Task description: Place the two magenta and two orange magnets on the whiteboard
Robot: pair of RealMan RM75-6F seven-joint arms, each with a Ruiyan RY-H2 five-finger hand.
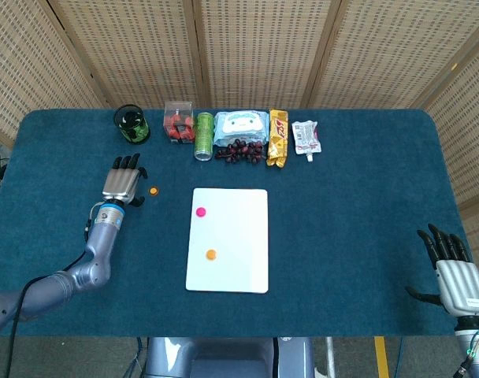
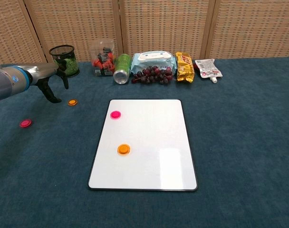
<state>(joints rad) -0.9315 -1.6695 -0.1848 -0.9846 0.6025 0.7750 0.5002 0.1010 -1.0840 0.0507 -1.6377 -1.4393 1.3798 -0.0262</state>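
Holding red pieces: clear box (image 2: 102, 57)

No legible text, labels or numbers; print on packages along table's (image 1: 365, 157) far edge too small to read.

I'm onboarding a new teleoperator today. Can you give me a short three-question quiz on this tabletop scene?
1. How many magnets lie on the whiteboard?
2. True or false: the left hand holds a magnet.
3. Which loose magnet lies nearer the left hand: A) orange magnet, B) magenta magnet?

Key: 1. Two, one magenta, one orange. 2. False. 3. A.
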